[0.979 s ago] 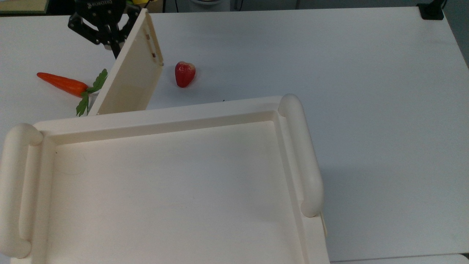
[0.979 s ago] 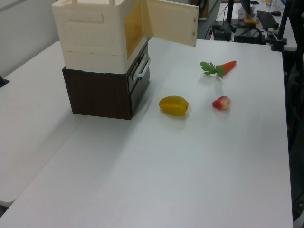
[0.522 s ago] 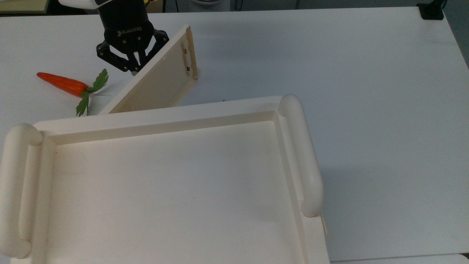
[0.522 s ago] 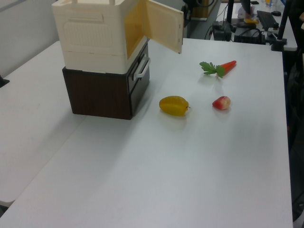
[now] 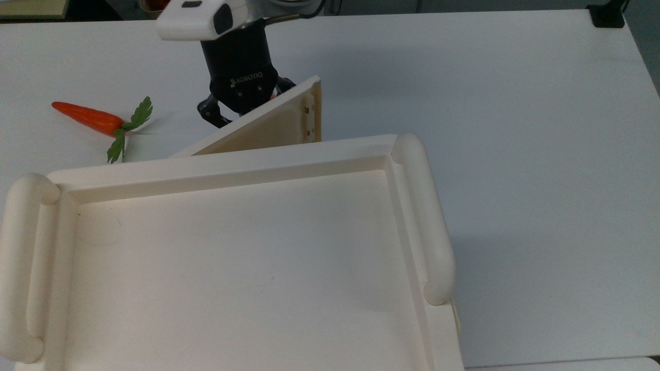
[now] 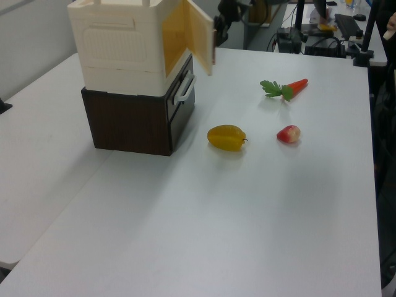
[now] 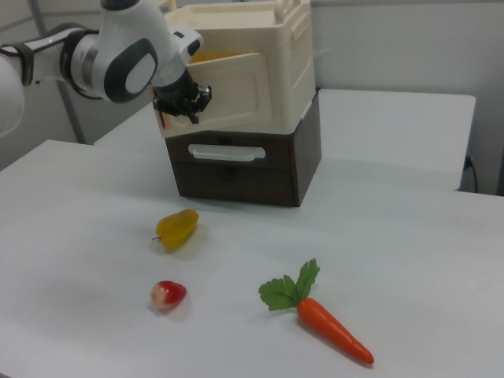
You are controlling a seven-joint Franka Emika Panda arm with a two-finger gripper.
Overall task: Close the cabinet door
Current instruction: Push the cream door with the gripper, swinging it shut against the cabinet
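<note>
Against the half-open cabinet door [image 5: 268, 129] of the cabinet [image 6: 124, 43], the gripper [image 7: 179, 108] presses; its fingers are closed.

**A robot lab bench, by every sign**

We're looking at a broad white table [image 6: 185, 235] with a white robot arm [image 7: 118, 55] working over it, toy food laid out as props: a plastic carrot [image 7: 327, 327], a yellow fruit [image 6: 227, 137]. Behind, in the left view, desks crowded with cables and equipment [image 6: 322, 31].
</note>
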